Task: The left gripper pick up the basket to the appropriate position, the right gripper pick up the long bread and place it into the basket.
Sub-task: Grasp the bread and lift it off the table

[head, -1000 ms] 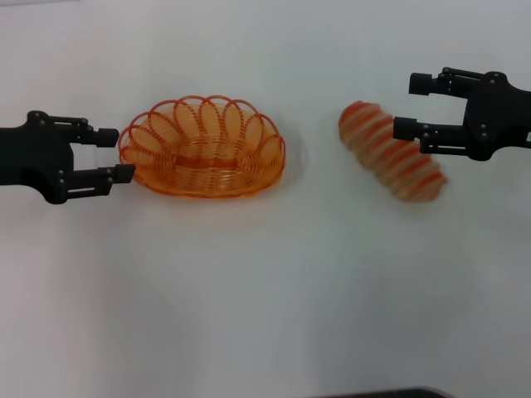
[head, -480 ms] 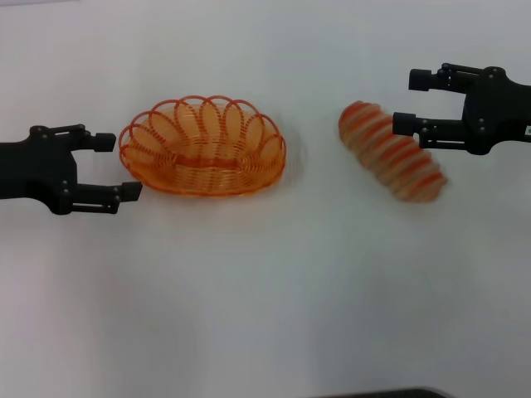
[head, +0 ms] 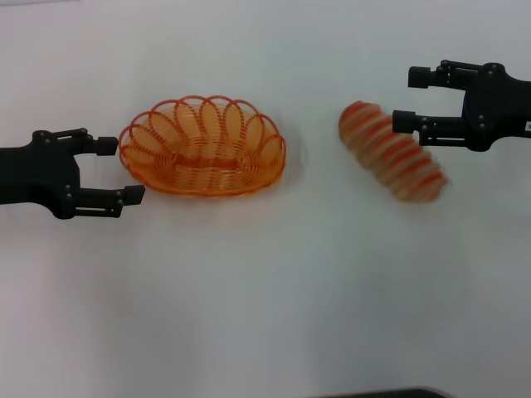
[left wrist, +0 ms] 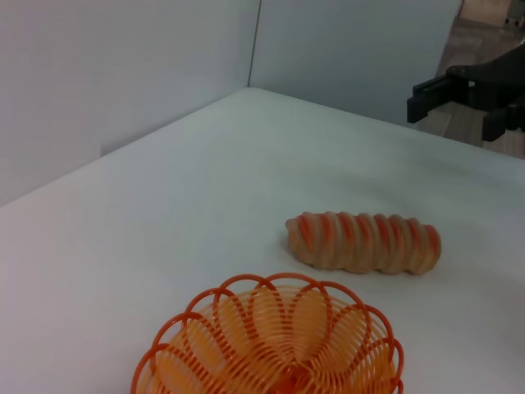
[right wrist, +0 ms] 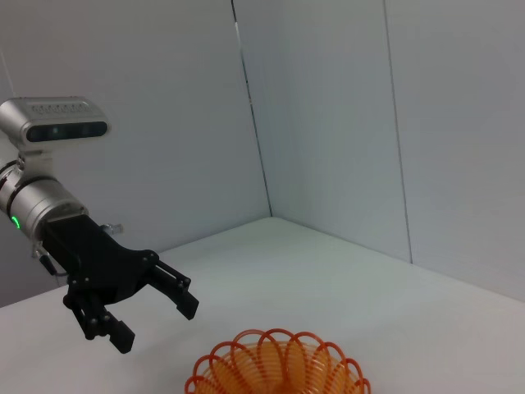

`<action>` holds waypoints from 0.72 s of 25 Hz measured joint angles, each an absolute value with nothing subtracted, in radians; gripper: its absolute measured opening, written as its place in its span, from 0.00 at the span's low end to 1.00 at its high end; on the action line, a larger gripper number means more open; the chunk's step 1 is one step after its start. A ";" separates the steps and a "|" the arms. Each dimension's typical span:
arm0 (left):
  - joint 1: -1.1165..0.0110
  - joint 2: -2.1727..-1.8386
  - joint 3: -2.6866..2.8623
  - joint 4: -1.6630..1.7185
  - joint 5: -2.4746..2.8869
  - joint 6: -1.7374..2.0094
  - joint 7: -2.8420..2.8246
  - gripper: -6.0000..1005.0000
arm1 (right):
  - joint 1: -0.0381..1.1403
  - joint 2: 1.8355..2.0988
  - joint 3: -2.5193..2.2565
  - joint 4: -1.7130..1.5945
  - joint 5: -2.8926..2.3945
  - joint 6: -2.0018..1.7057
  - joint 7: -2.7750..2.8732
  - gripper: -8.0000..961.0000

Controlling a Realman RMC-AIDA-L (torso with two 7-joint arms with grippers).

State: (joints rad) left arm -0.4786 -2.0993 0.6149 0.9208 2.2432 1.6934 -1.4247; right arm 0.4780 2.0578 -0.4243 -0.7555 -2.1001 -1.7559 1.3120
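Reaching in from the left side, the left gripper (head: 119, 171) is holding its two fingers spread apart, and the near end of the basket (head: 202, 147) is sitting just in front of the fingertips, with the rim close to the gap between them but not clearly touched. The basket is resting upright on the white tabletop (head: 265, 290), and nothing is lying inside it. The right gripper (head: 408, 99) is also keeping its fingers spread; it is hovering at the far end of the long bread (head: 392, 152), and one finger is showing over the loaf's upper edge. This finger is not touching the loaf. The long bread is lying on the tabletop at an angle, well apart from the basket, between the basket and the right gripper's fingers.
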 joint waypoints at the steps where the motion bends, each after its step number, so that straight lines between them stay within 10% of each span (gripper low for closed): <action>1: -0.479 -2.100 0.615 0.920 2.243 1.692 -1.425 0.89 | 0.480 2.057 -0.425 -0.757 -2.100 -1.756 1.314 0.86; 18: -0.485 -2.108 0.622 0.910 2.243 1.645 -1.423 0.88 | 0.560 1.961 -0.448 -0.848 -2.098 -1.761 1.659 0.86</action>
State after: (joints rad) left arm -0.4852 -2.1078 0.6224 0.9102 2.2427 1.6449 -1.4235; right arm 0.5604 1.9605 -0.4476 -0.8478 -2.0984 -1.7608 1.6588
